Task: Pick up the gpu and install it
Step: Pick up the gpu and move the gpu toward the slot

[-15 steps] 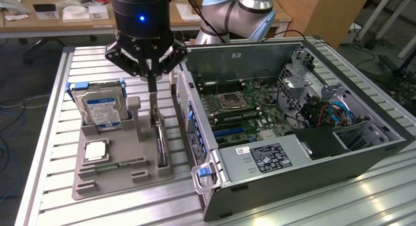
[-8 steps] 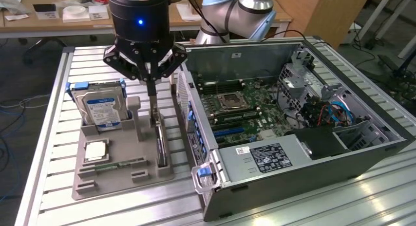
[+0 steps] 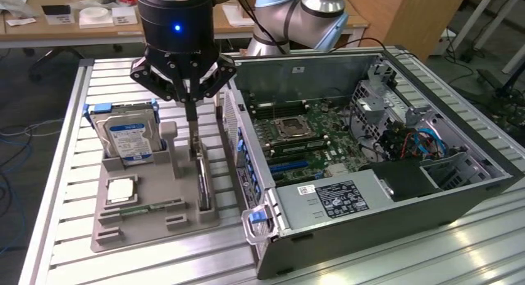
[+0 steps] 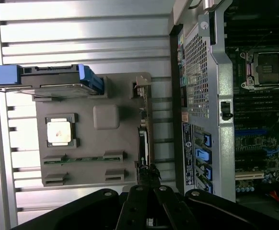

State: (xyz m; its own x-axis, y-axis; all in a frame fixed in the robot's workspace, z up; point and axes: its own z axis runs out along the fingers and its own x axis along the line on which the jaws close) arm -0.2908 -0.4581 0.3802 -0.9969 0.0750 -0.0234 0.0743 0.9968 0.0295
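Since the hand (image 3: 193, 132) was clamped on the far end of the gpu (image 3: 203, 182), slotted in the tray (image 3: 139, 228), it could be tilted and jammed.

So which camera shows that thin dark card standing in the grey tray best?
The exterior view: the gpu stands on edge in the tray, its length and bracket visible below the gripper. The wrist view sees it edge-on, a thin strip.

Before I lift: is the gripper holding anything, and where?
The gripper looks shut on the gpu, at its top edge; which end cannot be told.
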